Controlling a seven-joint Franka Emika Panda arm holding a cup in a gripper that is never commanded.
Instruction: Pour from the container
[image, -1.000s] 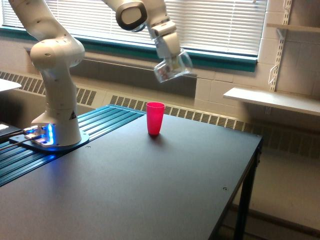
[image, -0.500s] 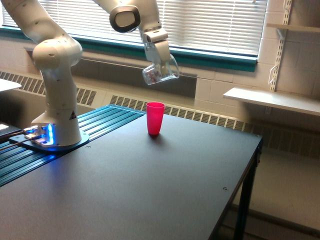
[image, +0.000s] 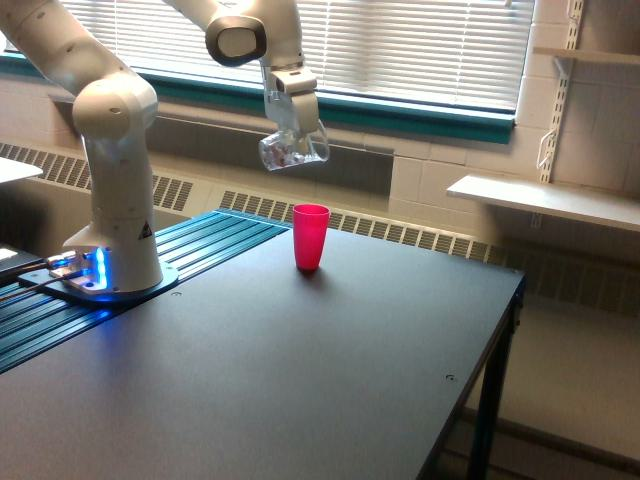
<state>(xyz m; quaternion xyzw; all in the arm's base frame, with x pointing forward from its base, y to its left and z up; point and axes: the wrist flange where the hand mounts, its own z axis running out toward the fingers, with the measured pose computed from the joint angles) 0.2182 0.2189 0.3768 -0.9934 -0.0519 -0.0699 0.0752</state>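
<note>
My gripper is shut on the container, a small clear plastic cup that hangs high in the air and is tilted with its mouth toward the exterior view's right. Something small and pale seems to lie inside it, too blurred to name. The red cup stands upright on the dark table, below the clear cup and slightly to the exterior view's right of it.
The arm's white base with a blue light stands on a ribbed teal strip at the exterior view's left. A white shelf juts from the wall at the right. Window blinds fill the back.
The gripper and the clear cup have swung toward the exterior view's left, from right of the red cup to just left of it. The red cup has stayed put.
</note>
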